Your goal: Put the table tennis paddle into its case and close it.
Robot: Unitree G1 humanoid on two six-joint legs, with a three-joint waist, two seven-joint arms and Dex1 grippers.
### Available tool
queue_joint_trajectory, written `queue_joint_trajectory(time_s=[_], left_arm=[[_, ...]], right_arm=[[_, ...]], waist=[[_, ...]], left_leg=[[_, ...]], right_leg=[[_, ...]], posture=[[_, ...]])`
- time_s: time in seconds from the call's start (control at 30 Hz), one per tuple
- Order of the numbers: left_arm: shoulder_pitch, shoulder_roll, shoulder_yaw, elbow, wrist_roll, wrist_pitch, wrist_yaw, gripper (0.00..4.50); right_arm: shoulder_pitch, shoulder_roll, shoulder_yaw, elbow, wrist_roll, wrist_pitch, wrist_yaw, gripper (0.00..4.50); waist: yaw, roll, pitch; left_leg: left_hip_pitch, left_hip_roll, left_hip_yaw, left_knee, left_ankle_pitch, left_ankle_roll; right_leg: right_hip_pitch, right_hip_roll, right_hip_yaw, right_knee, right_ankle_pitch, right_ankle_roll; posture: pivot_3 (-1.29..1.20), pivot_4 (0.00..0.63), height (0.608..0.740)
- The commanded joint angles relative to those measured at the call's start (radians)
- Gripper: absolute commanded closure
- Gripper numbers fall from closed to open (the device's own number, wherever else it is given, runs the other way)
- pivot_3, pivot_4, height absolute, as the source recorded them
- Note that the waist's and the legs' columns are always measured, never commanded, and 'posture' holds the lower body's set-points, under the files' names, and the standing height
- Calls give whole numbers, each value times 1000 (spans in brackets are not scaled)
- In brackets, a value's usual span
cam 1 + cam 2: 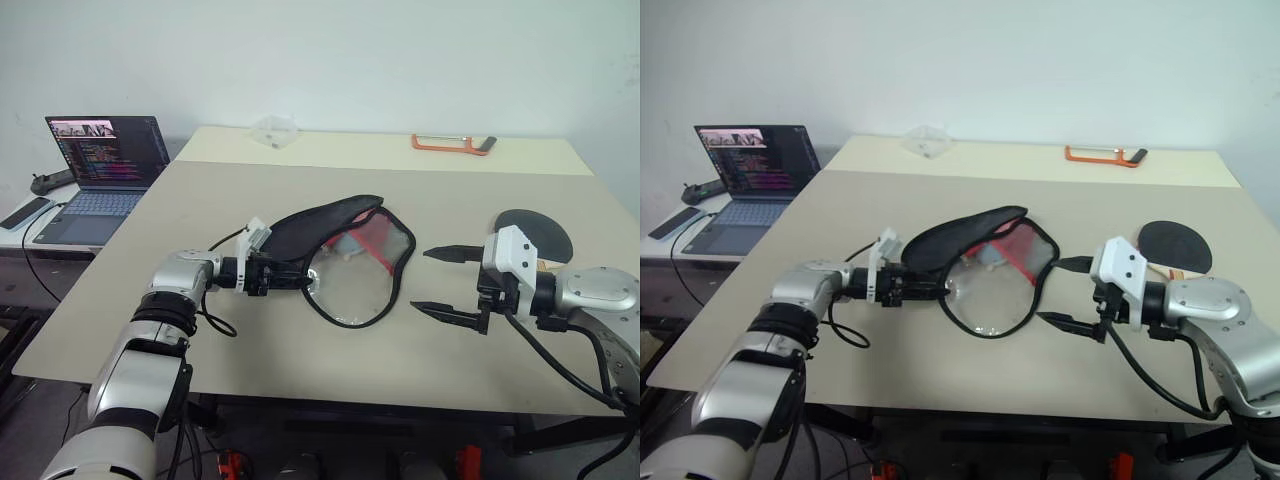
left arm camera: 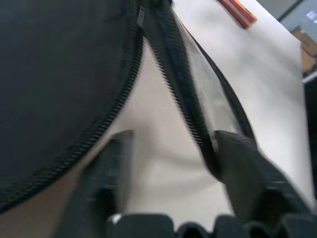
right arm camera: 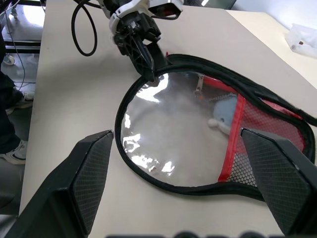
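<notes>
On the table (image 1: 250, 350), one unzipped case (image 1: 350, 255), one paddle (image 1: 535, 235), two spread hands, left (image 1: 305, 280), right (image 1: 440, 282).

bare table (image 1: 250, 350) before open case (image 1: 350, 290), paddle (image 1: 535, 235) unobstructed at right

Black fabric case (image 1: 340, 255) with glossy clear panel, red mesh.

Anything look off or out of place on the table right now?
Nothing spilled or damaged. The case lies unzipped, its black flap folded back, with the left claw at its rim. The table tennis paddle sits apart behind the open right claw, not yet in the case. An orange tool lies on the far table.
</notes>
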Motion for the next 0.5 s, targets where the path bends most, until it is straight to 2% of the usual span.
queue_joint_trajectory(time_s=[0.03, 0.07, 0.33, 0.5], left_arm=[[35, 33, 52, -60, 1, -4, 30, 227], [57, 40, 66, -80, 6, -16, 58, 45], [305, 140, 130, -316, -8, 0, 84, 45], [459, 178, 236, -476, -69, 14, 126, 45]], right_arm=[[-21, 0, -16, -17, 19, 1, -1, 0], [-24, 0, -15, -15, 20, 2, 1, 0], [-51, 14, 2, 11, 19, 1, 6, 0], [-101, 68, 16, 50, 27, 33, -34, 0]], waist=[[-2, 0, 0], [-3, 0, 0], [-12, 0, 0], [-24, 0, 0]], left_leg=[[0, 0, 0, 0, 0, 0], [0, 0, 0, 0, 0, 0], [0, 0, -1, 0, 0, 0], [1, 1, -1, 0, 0, 0]], right_leg=[[0, 0, 0, 0, 0, 0], [0, 0, 0, 0, 0, 0], [0, 0, 2, 0, 0, 0], [0, -1, 3, 1, 0, 0]], posture=[[0, 150, 740], [0, 150, 740], [0, 150, 740], [0, 150, 740]])
